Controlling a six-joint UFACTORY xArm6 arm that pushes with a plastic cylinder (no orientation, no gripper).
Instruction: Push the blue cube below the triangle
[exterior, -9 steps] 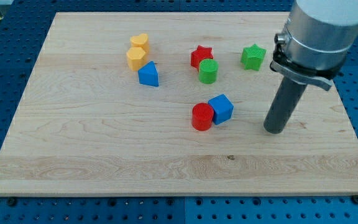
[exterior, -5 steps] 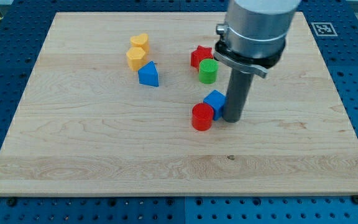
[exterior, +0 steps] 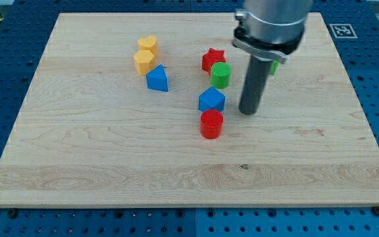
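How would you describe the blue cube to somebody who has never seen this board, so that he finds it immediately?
Start at the dark rod near the middle of the wooden board; my tip rests on the wood. Just to the view's left of the tip sits the blue cube, directly above the red cylinder. The other blue block, the blue triangle, lies further left, by the yellow blocks.

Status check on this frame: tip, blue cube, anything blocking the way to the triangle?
My tip on board, right of blue cube, apart. Cube touching red cylinder, well right of blue triangle. Path leftward open.
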